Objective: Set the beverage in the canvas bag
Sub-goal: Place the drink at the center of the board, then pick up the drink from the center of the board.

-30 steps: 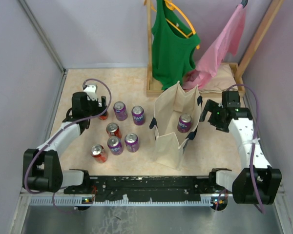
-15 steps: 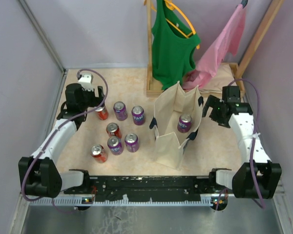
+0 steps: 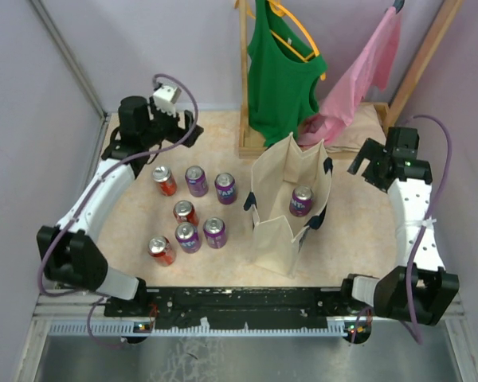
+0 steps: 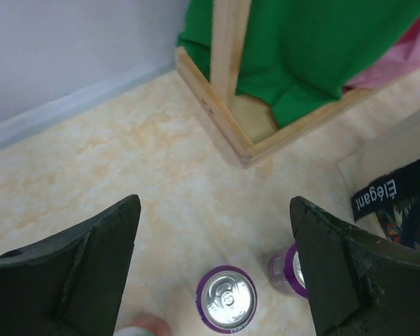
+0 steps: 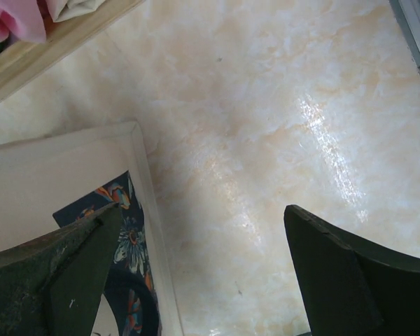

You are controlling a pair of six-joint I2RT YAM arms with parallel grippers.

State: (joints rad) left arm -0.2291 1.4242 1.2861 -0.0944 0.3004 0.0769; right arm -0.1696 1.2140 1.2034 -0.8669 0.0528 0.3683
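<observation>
Left gripper (image 3: 183,132): jaws spread wide with nothing between them, hanging over the far-left corner of the table (image 3: 223,143).
Right gripper (image 3: 366,163): equally wide and empty, over the table's right edge, near the canvas bag (image 3: 275,231).
Beverage: I count seven cans loose on the left half of the table. The red can (image 3: 164,181) and the purple can (image 3: 196,181) are closest to my left gripper. Another can (image 3: 301,200) already stands inside the bag.
Bag: upright, mouth open, just right of the table's middle.
Handling: I judge a can rigid but smooth and slippery, and fairly heavy if full, which I cannot tell. I would pinch it across the mid-body, jaws flanking the cylinder. The bag is soft cloth, so its walls and navy handles may give if brushed.
Left wrist view: it shows the purple can's lid from above, low in the frame, below the gap between my fingers rather than inside it.
Right wrist view: it shows the floral lining at the bag's rim.
Overhead view: it alone shows the whole cluster and the can in the bag.
</observation>
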